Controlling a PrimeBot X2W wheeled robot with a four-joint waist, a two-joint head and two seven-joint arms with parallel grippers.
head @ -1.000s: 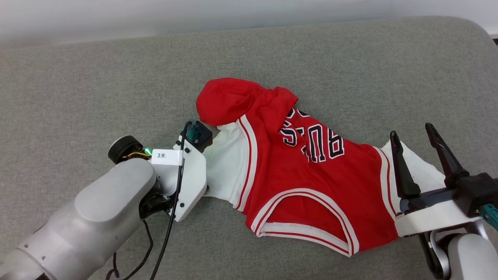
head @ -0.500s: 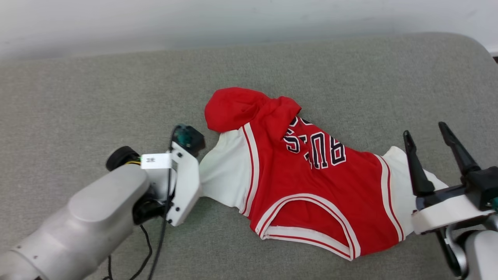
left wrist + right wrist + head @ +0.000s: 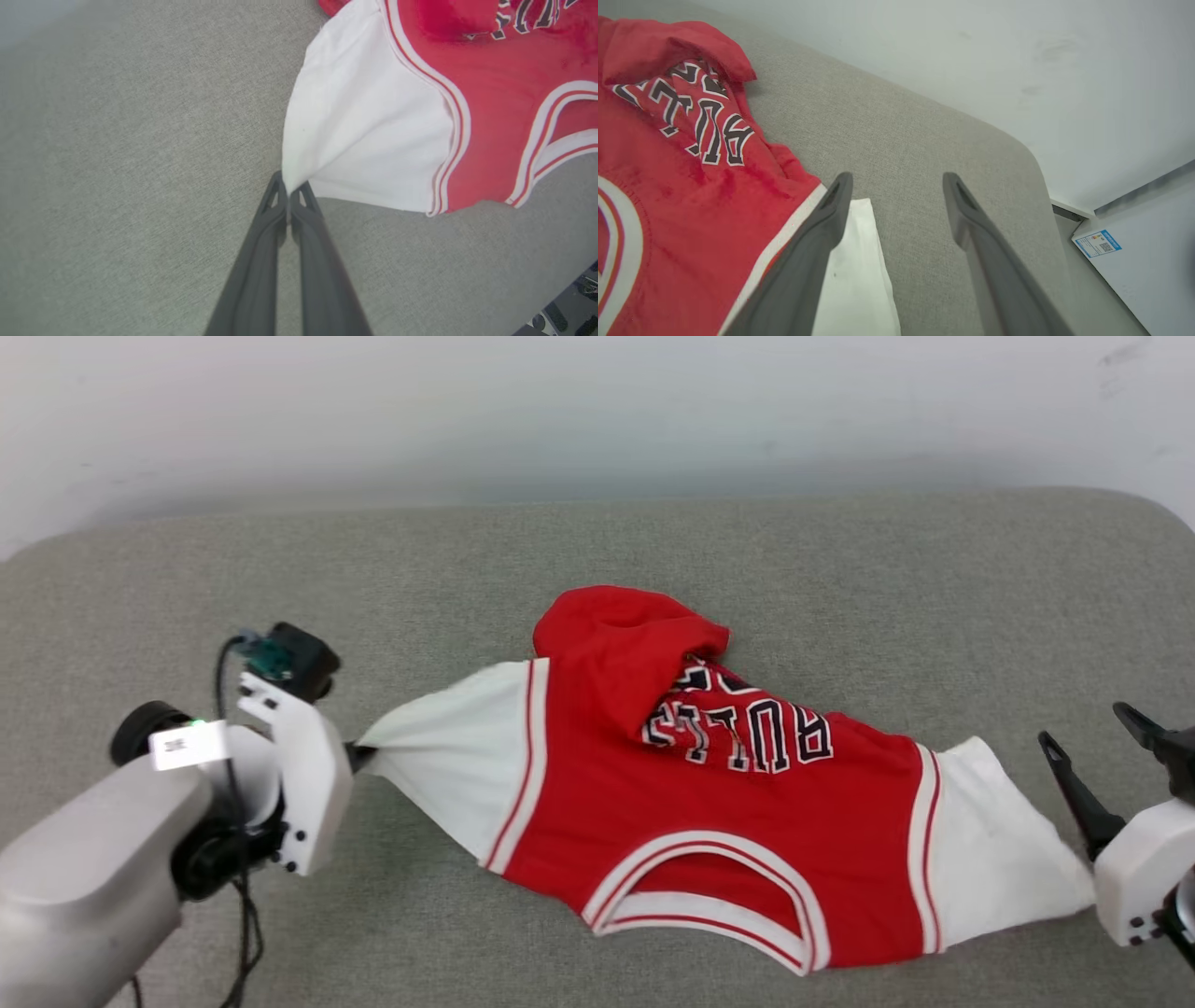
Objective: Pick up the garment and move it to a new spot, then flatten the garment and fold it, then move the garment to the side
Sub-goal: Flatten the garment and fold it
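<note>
— Where is the shirt (image 3: pixel 709 803)?

— On the grey bench (image 3: pixel 280 579), spread crosswise in front of me, collar nearest me. Its far red edge is bunched up and flopped over the top of the black lettering (image 3: pixel 738 733). Beyond the bench is a pale wall (image 3: pixel 560 411).

— And your left gripper (image 3: pixel 289 189)?

— Pinched together on the tip of the near sleeve (image 3: pixel 457 747), the white one on my left. In the left wrist view the cloth runs into the pinch and fans out from it towards the red body. In the head view that sleeve is drawn out to a point at my fingers.

— Is the sleeve off the bench?

— Its tip is. It looks taut, but the shirt's body lies on the bench.

— The right gripper (image 3: pixel 1083 724)?

— Its fingers stand wide apart and hold nothing. It sits at the outer end of the other sleeve (image 3: pixel 990 840). In the right wrist view one finger crosses that sleeve and the other stands over bare bench. Whether either touches the cloth, I cannot tell.
</note>
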